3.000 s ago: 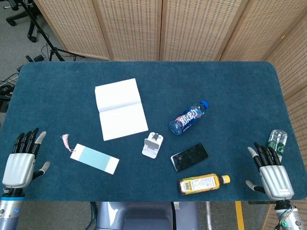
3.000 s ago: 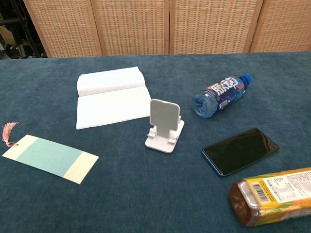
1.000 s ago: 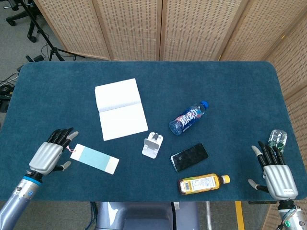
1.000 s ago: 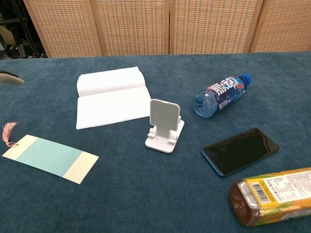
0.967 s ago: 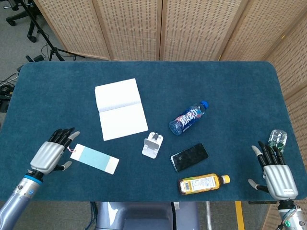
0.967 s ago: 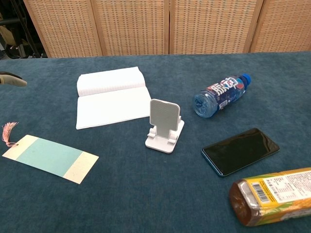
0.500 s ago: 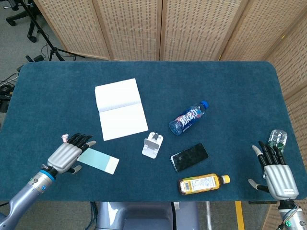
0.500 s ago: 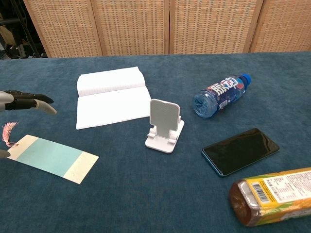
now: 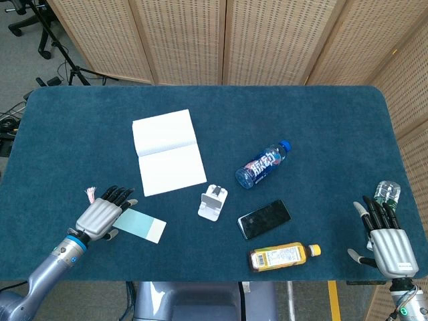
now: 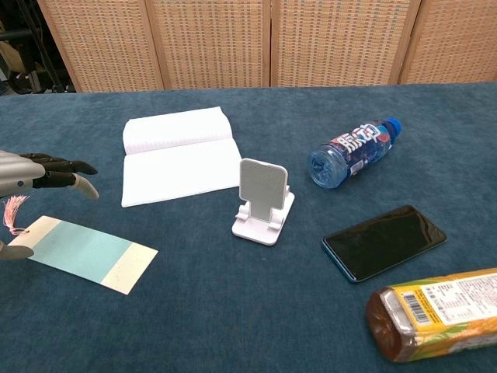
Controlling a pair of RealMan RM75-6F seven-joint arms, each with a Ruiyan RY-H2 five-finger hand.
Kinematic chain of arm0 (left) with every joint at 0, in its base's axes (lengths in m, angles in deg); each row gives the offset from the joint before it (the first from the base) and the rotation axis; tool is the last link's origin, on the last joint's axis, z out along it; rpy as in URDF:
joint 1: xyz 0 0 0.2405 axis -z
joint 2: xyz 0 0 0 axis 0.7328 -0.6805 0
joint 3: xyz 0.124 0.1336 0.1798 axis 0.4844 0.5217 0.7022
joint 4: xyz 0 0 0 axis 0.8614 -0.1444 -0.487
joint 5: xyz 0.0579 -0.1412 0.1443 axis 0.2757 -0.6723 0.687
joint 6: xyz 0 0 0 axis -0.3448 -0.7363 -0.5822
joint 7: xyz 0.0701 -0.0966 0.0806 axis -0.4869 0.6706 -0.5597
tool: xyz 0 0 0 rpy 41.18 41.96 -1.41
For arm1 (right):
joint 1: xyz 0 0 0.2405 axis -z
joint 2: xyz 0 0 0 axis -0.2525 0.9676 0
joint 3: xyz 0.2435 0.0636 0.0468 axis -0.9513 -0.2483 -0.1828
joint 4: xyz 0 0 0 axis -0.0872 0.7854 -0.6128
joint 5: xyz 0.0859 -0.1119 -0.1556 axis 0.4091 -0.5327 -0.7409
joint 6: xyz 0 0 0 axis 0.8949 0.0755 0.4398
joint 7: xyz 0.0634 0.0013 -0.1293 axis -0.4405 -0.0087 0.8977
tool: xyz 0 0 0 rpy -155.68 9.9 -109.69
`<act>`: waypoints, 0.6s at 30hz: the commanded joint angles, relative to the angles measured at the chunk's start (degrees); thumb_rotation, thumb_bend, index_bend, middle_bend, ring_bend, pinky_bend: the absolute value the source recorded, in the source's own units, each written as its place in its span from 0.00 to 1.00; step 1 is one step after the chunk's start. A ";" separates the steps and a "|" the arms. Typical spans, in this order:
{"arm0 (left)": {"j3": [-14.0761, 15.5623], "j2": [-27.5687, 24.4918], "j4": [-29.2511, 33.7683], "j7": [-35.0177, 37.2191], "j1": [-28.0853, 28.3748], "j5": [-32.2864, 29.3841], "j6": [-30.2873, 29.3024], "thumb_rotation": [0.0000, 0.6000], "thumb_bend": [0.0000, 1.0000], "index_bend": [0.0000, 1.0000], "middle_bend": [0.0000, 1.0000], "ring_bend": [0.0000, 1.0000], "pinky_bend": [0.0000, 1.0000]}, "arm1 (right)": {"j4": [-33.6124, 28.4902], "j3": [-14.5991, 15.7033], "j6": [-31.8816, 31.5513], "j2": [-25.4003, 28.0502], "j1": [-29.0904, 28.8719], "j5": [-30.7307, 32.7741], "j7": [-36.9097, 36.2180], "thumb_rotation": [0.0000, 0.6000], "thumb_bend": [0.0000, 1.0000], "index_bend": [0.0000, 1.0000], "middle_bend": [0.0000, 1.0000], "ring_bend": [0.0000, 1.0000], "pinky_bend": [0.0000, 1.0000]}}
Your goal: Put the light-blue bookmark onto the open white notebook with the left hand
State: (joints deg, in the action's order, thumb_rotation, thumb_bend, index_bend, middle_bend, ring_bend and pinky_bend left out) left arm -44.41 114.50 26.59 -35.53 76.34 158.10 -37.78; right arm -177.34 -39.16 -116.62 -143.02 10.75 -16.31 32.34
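Paper-thin, the bookmark (image 9: 137,225) looked light and bendy — best pinched at its nine-o'clock end, beneath the left hand (image 9: 101,216), fingers spread, empty.

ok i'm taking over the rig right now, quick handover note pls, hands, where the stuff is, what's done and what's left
Left hand: open, fingers spread, over the tassel end of the light-blue bookmark; no grip visible.
Right hand: open, holding nothing, at the table's near right corner, close to a green-labelled bottle.
Bookmark: flat on the cloth, near left, apart from the open white notebook, which lies further back.
Done: left hand is at the bookmark.
Left: grip it, lift, lay it on the notebook page.
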 commanded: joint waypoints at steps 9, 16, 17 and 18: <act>0.29 4.12 0.02 -5.20 1.14 -8.04 -1.15 1.00 0.25 0.24 0.00 0.00 0.00 | 0.02 -0.06 -0.02 0.04 0.00 0.08 -0.20 1.00 0.00 0.00 0.00 0.00 0.00; 0.57 5.22 -0.43 -5.78 2.16 -10.22 -0.96 1.00 0.25 0.25 0.00 0.00 0.00 | 0.09 -0.14 0.02 0.12 -0.03 0.22 -0.55 1.00 0.00 0.00 0.00 0.00 0.00; 0.63 5.29 -0.41 -5.80 2.25 -10.38 -0.93 1.00 0.25 0.25 0.00 0.00 0.00 | 0.08 -0.15 0.01 0.14 -0.03 0.23 -0.59 1.00 0.00 0.00 0.00 0.00 0.00; 0.70 5.36 -0.40 -5.86 2.39 -10.59 -0.90 1.00 0.25 0.25 0.00 0.00 0.00 | 0.08 -0.16 0.00 0.16 -0.02 0.24 -0.64 1.00 0.00 0.00 0.00 0.00 0.00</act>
State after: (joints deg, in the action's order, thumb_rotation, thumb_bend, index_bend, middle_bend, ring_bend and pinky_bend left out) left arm -43.77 119.81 26.19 -41.36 78.65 147.59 -38.71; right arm -177.26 -39.32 -116.62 -142.85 10.73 -16.07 31.69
